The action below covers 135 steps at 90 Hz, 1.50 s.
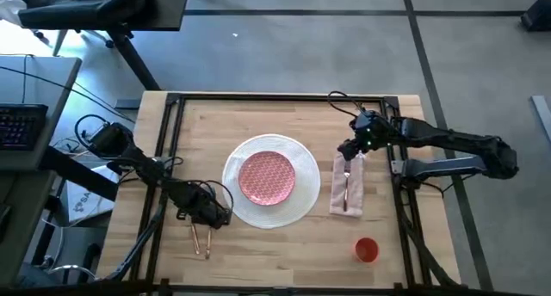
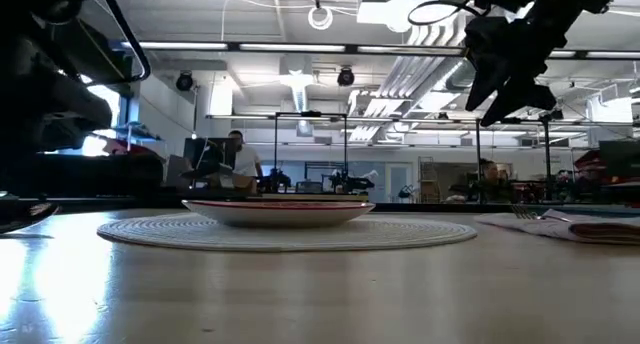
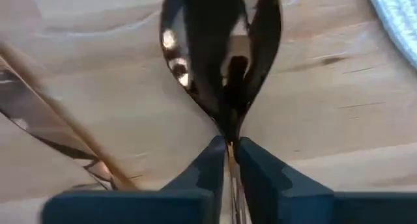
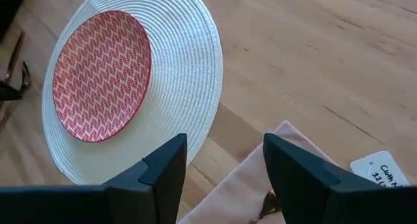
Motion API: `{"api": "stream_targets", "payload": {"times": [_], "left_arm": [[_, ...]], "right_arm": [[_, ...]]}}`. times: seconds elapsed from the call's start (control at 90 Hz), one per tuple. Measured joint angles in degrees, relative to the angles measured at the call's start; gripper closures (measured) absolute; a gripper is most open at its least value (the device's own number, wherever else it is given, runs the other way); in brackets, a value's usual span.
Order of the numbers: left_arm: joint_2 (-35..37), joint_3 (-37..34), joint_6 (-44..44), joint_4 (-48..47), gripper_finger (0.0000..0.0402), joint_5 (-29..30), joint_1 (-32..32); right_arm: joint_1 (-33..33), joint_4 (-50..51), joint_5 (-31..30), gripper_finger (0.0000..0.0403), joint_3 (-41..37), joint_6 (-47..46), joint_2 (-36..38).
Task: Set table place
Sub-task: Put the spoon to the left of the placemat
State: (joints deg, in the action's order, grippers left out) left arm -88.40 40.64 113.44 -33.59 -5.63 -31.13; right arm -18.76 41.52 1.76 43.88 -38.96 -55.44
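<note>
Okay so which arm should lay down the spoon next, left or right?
The left. Its gripper is shut on the spoon, beside the white placemat. The right gripper hangs open over the napkin, holding nothing.

left arm: reaches in from the table's left edge, wrist low near the front | left gripper (image 1: pixel 209 217): down at the tabletop, fingers (image 3: pixel 260 175) pinched closed on a gold spoon (image 3: pixel 221 55) at its neck | right arm: stretches in from the right edge, elbow bent | right gripper (image 1: pixel 349 150): raised off the tabletop, fingers (image 4: pixel 296 168) spread apart, holding nothing
</note>
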Motion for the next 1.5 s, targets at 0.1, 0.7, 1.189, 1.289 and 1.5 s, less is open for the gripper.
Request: {"api": "stream_targets", "payload": {"times": [0.1,0.7,1.189,1.289,1.5], "left_arm": [[1.0,0.0,-1.8,-1.4,0.0396,-1.2,2.5],[7.8,-3.5,-35.8,-8.9,0.0401,5.6,34.8],[8.1,-6.1,-31.5,-5.2,0.0398,3.2,42.9],[8.1,-6.1,-31.2,-5.1,0.0388,3.1,42.9],[8.1,-6.1,-29.9,-4.8,0.0350,2.8,42.9]], "right_arm": [[0.0,-0.4,0.2,0.0220,0.0,-0.1,0.0],[0.0,-1.1,1.9,0.0220,0.0,-3.2,0.0],[0.0,-3.5,3.0,0.0220,0.0,-4.5,0.0],[0.0,-3.7,3.0,0.0220,0.0,-4.0,0.0],[0.0,-3.7,3.0,0.0220,0.0,-3.0,0.0]]}}
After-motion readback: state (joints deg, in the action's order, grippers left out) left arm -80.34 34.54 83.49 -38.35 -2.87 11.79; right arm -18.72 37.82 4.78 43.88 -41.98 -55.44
